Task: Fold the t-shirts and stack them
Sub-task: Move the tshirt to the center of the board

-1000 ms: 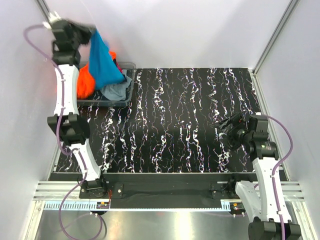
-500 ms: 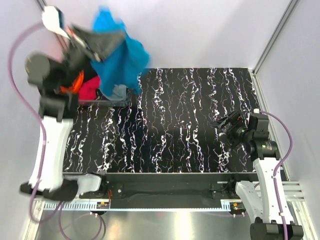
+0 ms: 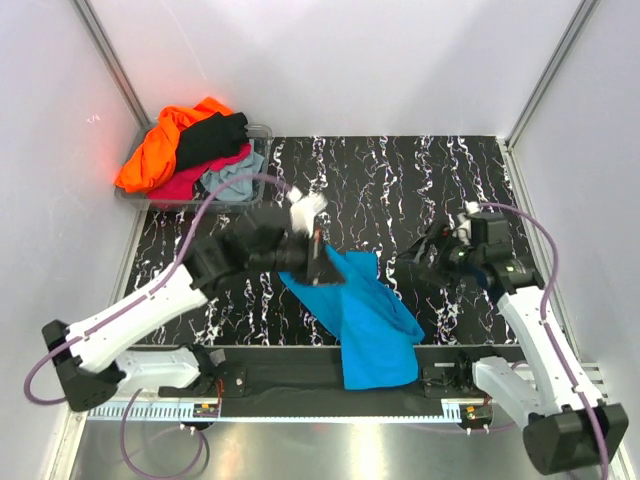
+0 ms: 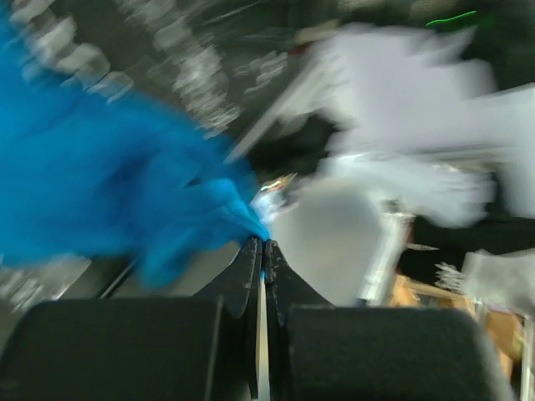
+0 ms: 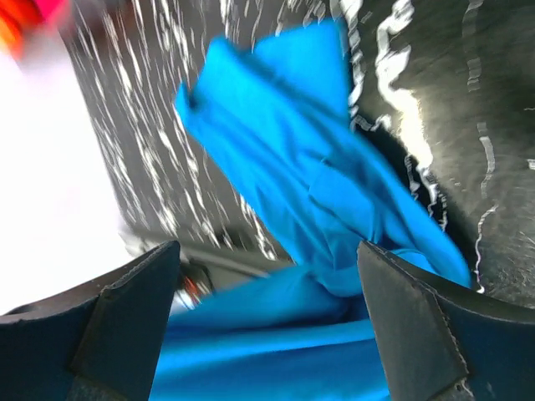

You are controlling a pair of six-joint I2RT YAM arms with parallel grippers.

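Observation:
The turquoise t-shirt (image 3: 370,325) trails from the table's middle down over the near edge. My left gripper (image 3: 325,264) is shut on its upper corner; in the left wrist view the jaws (image 4: 262,244) pinch blue cloth (image 4: 109,188). My right gripper (image 3: 421,264) hangs open just right of the shirt. In the right wrist view its wide-apart fingers (image 5: 125,326) frame the crumpled blue shirt (image 5: 318,184) without touching it. The other t-shirts lie heaped at the back left: orange (image 3: 160,150), black (image 3: 212,135), crimson-pink (image 3: 185,186) and grey (image 3: 228,176).
A clear plastic bin (image 3: 262,131) at the back left corner holds the heaped shirts. The black marbled table (image 3: 400,190) is walled by white panels on three sides. A metal rail (image 3: 300,405) runs along the near edge under the hanging cloth.
My left arm swung from above the bin to the table's middle, carrying the turquoise shirt, which now drapes over the near edge. The right gripper shifted left towards it.

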